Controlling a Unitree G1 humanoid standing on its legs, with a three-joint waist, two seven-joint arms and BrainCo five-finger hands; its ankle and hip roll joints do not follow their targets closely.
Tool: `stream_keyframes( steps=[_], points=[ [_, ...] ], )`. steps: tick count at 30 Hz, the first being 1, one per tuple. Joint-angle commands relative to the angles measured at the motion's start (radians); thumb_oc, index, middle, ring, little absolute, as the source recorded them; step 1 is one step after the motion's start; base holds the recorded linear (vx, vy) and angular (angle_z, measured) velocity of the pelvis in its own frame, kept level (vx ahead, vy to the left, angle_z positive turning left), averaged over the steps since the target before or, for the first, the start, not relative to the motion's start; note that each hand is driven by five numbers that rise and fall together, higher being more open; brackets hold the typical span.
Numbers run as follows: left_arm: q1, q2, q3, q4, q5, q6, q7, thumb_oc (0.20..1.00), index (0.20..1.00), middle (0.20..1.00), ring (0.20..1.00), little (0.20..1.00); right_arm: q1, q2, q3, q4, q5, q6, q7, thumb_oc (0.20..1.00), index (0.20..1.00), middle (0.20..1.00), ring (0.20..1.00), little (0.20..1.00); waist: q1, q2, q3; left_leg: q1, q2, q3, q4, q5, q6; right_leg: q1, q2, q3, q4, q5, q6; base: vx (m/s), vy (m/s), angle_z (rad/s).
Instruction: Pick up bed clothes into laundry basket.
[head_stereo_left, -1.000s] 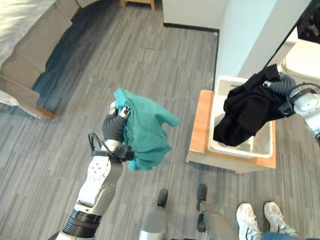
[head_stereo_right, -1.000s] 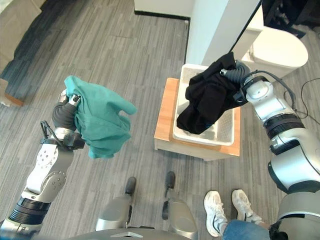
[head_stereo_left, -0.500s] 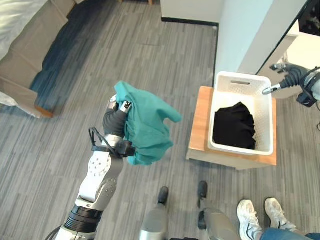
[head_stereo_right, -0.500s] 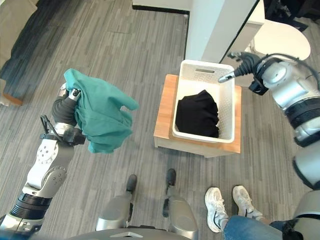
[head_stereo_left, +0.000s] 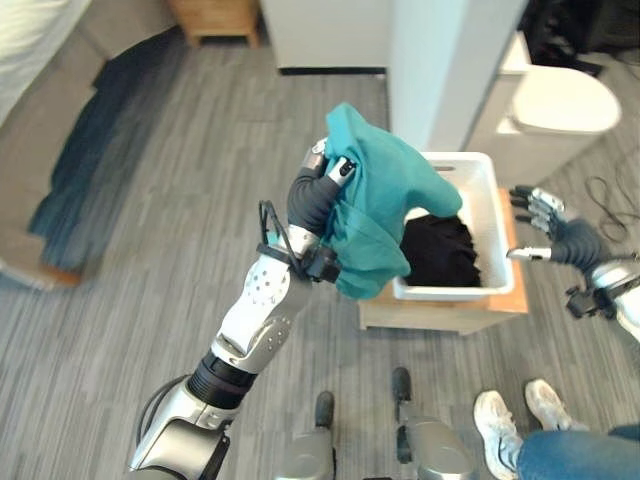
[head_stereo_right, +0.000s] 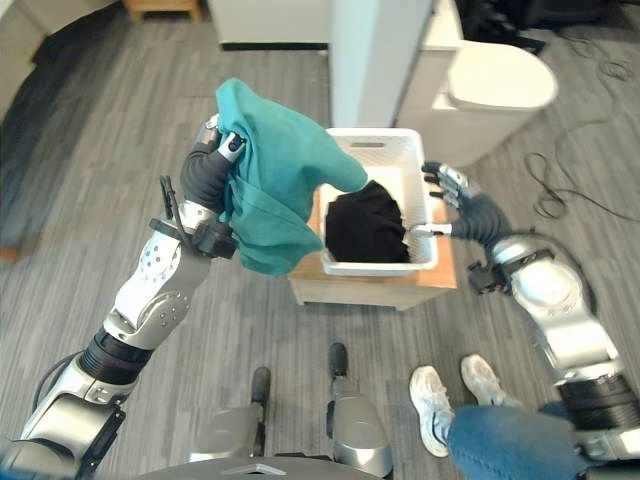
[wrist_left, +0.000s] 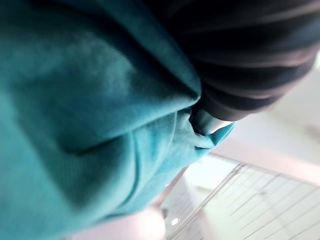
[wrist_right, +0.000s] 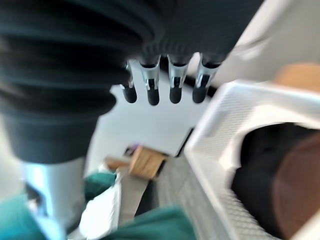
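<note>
While the left hand (head_stereo_left: 318, 190) held the teal garment (head_stereo_left: 375, 215) bunched in its curled fingers, raised above the near left corner of the wooden stand (head_stereo_right: 372, 290), the right hand (head_stereo_right: 455, 200) hovered spread and empty beside the right rim of the white laundry basket (head_stereo_right: 415, 262). Black clothes (head_stereo_right: 365, 225) lay inside the basket.
</note>
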Motion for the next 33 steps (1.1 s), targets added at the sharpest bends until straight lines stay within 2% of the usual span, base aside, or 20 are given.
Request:
stream_keyframes(
  steps=[1, 2, 5, 8, 14, 24, 27, 33],
  points=[
    [-0.098, -0.013, -0.02, 0.101, 0.048, -0.041, 0.014, 0.2, 0.2, 0.2, 0.2, 0.2, 0.038, -0.008, -0.053, -0.061, 0.036, -0.063, -0.004, 1.0, 1.0, 1.0, 1.0, 1.0, -0.004, -0.039, -0.112, -0.014, -0.033, 0.064, 0.002, 0.004, 0.019, 0.1, 0.022, -0.027, 0.014, -0.176, 0.038, 0.03, 0.009, -0.33],
    [-0.148, -0.006, -0.029, 0.145, 0.047, -0.044, 0.025, 0.2, 0.2, 0.2, 0.2, 0.2, 0.081, -0.002, -0.069, -0.091, 0.043, -0.062, 0.01, 1.0, 1.0, 1.0, 1.0, 1.0, -0.032, -0.044, -0.119, -0.01, -0.028, 0.082, 0.002, 0.0, 0.02, 0.095, 0.025, -0.01, 0.014, -0.175, 0.04, 0.02, 0.003, -0.36],
    [-0.217, 0.002, -0.051, 0.221, 0.049, -0.05, 0.037, 0.2, 0.2, 0.2, 0.2, 0.2, 0.099, -0.011, -0.049, -0.13, 0.081, -0.056, 0.044, 1.0, 1.0, 1.0, 1.0, 1.0, -0.058, -0.048, -0.123, -0.008, -0.025, 0.106, 0.002, -0.002, 0.02, 0.084, 0.031, 0.013, 0.013, -0.169, 0.044, 0.01, 0.005, -0.32],
    [-0.294, -0.031, -0.104, 0.289, 0.049, -0.051, 0.042, 0.2, 0.2, 0.2, 0.2, 0.2, 0.083, -0.004, -0.008, -0.131, 0.144, -0.056, 0.05, 1.0, 1.0, 1.0, 1.0, 1.0, -0.085, -0.049, -0.118, -0.016, -0.022, 0.13, 0.002, -0.003, 0.018, 0.063, 0.035, 0.034, 0.012, -0.161, 0.049, -0.01, 0.009, -0.39],
    [-0.398, -0.057, -0.184, 0.356, 0.125, -0.044, 0.035, 0.2, 0.2, 0.2, 0.2, 0.2, 0.057, 0.006, 0.036, -0.121, 0.143, -0.052, 0.046, 1.0, 1.0, 1.0, 1.0, 1.0, -0.108, -0.041, -0.109, -0.017, -0.02, 0.158, 0.002, -0.004, 0.016, 0.046, 0.035, 0.055, 0.012, -0.153, 0.056, 0.01, 0.01, -0.18],
    [-0.471, -0.065, -0.202, 0.378, 0.118, -0.065, 0.027, 0.2, 0.2, 0.2, 0.2, 0.2, 0.093, 0.029, 0.025, -0.105, 0.121, -0.052, 0.048, 1.0, 1.0, 1.0, 1.0, 1.0, -0.133, -0.021, -0.101, -0.013, -0.024, 0.178, 0.002, -0.01, 0.015, 0.041, 0.033, 0.072, 0.012, -0.151, 0.062, 0.01, 0.0, -0.05],
    [-0.492, -0.058, -0.207, 0.389, 0.122, -0.067, 0.024, 0.2, 0.2, 0.2, 0.2, 0.2, 0.101, 0.035, 0.021, -0.099, 0.121, -0.052, 0.049, 1.0, 1.0, 1.0, 1.0, 1.0, -0.143, -0.017, -0.099, -0.016, -0.022, 0.187, 0.002, -0.011, 0.014, 0.032, 0.032, 0.077, 0.012, -0.147, 0.066, 0.02, -0.014, -0.05],
    [-0.6, 0.01, -0.219, 0.474, 0.14, -0.076, 0.051, 0.2, 0.2, 0.2, 0.2, 0.2, 0.131, 0.056, 0.016, -0.086, 0.119, -0.052, 0.05, 1.0, 1.0, 1.0, 1.0, 1.0, -0.161, -0.007, -0.09, -0.041, -0.022, 0.198, 0.002, -0.005, 0.008, 0.001, 0.03, 0.081, 0.012, -0.138, 0.071, 0.01, -0.021, -0.08]
  ],
)
